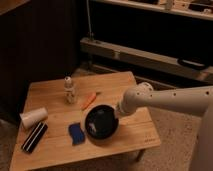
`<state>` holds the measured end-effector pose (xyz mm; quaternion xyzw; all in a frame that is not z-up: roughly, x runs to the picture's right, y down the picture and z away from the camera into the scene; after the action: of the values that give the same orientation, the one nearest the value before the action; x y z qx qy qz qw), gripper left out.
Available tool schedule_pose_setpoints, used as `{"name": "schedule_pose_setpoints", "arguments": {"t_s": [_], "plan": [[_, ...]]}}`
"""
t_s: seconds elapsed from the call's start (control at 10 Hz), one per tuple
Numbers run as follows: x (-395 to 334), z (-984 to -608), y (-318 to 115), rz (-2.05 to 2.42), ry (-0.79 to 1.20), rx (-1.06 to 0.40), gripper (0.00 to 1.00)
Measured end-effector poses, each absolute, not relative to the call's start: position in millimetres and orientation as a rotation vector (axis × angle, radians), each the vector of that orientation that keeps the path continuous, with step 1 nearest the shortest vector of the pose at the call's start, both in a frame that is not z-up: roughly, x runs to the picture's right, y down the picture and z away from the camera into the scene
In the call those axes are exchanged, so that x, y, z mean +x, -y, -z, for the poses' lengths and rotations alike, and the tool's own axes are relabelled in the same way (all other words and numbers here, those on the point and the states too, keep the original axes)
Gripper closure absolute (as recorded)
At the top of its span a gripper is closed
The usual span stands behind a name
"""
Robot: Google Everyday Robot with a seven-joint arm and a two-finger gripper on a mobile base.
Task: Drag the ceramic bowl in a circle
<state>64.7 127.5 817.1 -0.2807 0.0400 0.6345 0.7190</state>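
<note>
Dim room with dark panelling behind and a metal shelving frame [150, 52] running across the far right. Wooden worktop [55, 150] stands in the middle of the view on a speckled floor [172, 135].

Ceramic bowl [101, 125]: glossy black, sitting upright on the worktop, right of centre and toward the near edge. It lies just beside the blue sponge [77, 134], which is at its left; contact between the two cannot be confirmed.

White robot arm [170, 100] enters from the right. The tool [118, 113] is at the bowl's right rim, touching or gripping it; whether it is spread or pressed together cannot be told.

Other items on the worktop: a small bottle [69, 90], upright, at the far left-centre; an orange object [89, 100] lying just right of the bottle; a white paper cup [33, 118] on its side at the left; a dark flat bar [34, 137] lying near the cup, toward the near left edge.
</note>
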Motion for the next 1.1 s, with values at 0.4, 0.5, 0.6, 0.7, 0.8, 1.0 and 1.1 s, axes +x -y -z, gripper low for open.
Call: {"name": "schedule_pose_setpoints", "arguments": {"t_s": [0.4, 0.5, 0.6, 0.7, 0.8, 1.0, 1.1], "plan": [[126.2, -861.6, -85.3, -1.507, -0.098, -0.57, 0.81], [135.6, -867.6, -80.8, -1.534, -0.109, -0.558, 0.81], [160.0, -874.0, -80.6, -1.593, -0.146, -0.535, 0.81], [179.2, -875.7, -86.8, -1.64, -0.183, -0.52, 0.81], [195.5, -876.0, -97.4, -1.686, -0.227, -0.509, 0.81], [226.9, -865.7, -123.3, -1.763, -0.31, -0.489, 0.81], [234.9, -857.0, -134.3, -1.784, -0.328, -0.483, 0.81]]}}
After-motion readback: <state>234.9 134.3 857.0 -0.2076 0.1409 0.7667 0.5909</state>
